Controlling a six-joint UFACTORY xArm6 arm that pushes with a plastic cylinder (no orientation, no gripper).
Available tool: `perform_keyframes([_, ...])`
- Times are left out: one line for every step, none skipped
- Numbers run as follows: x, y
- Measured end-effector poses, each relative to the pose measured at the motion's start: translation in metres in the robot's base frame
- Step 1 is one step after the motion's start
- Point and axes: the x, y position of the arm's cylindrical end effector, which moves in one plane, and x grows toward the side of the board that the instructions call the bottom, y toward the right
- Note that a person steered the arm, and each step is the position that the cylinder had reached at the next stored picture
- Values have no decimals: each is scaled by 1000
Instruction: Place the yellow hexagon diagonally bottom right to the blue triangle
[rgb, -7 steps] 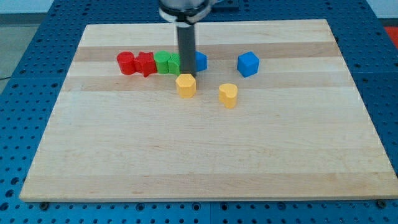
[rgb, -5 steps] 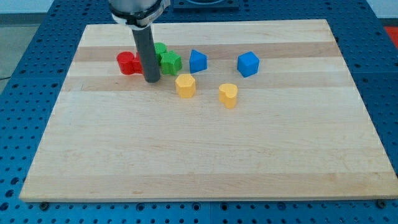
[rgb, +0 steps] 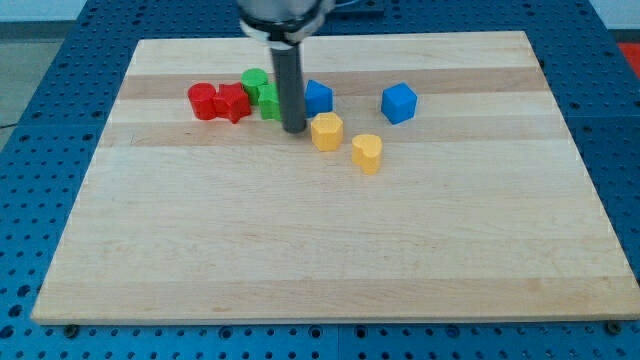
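The yellow hexagon (rgb: 326, 131) lies on the wooden board (rgb: 330, 240), just below and slightly right of the blue triangle (rgb: 319, 97). My tip (rgb: 294, 129) stands just left of the yellow hexagon, close to it, and below left of the blue triangle. The rod hides part of a green block (rgb: 268, 101).
A yellow heart-like block (rgb: 367, 153) lies right of and below the hexagon. A blue cube (rgb: 399, 102) sits further right. Two red blocks (rgb: 203, 101) (rgb: 233, 102) and another green block (rgb: 255, 80) lie at the left of the row.
My tip swung left to the red blocks, then came back right. The yellow hexagon has moved right and a little up, closer to the blue triangle. One green block has shifted up.
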Motion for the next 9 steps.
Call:
perform_keyframes([3,30])
perform_keyframes([29,37])
perform_keyframes([27,26])
perform_keyframes([-6,-5])
perform_keyframes([-29,-31])
perform_keyframes([-44,-55])
perform_keyframes([-54,-71])
perform_keyframes([-71,-72])
perform_keyframes([-92,-76])
